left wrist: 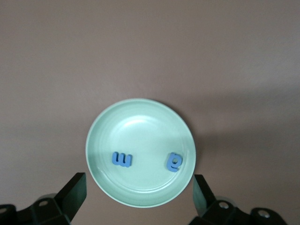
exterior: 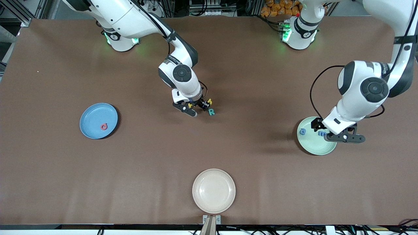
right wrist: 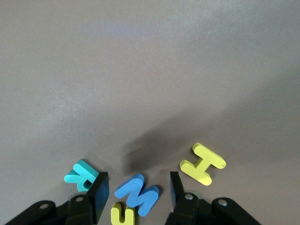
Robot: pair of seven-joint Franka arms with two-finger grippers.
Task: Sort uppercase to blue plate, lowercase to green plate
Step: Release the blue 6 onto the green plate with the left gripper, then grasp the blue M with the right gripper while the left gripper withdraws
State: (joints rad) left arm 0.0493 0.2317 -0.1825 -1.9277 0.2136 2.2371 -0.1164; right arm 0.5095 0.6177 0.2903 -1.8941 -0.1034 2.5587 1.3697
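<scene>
The blue plate (exterior: 94,115) lies toward the right arm's end and holds the red Q (exterior: 104,126). The green plate (exterior: 318,145) holds the blue a (exterior: 303,131) and the blue m (exterior: 322,133). My left gripper (exterior: 338,134) hangs open and empty over that plate (left wrist: 140,126), with the m (left wrist: 122,159) and a (left wrist: 174,161) below. My right gripper (exterior: 200,109) is open and low at the letter cluster. The blue W (right wrist: 138,193) lies between its fingers (right wrist: 98,197), with the teal R (right wrist: 82,174), yellow H (right wrist: 202,163) and yellow h (right wrist: 121,214) around it. The red w is hidden.
A cream-white plate (exterior: 214,191) sits near the table's front edge, at the middle. The teal R (exterior: 211,112) lies on the table beside the right gripper, toward the left arm's end.
</scene>
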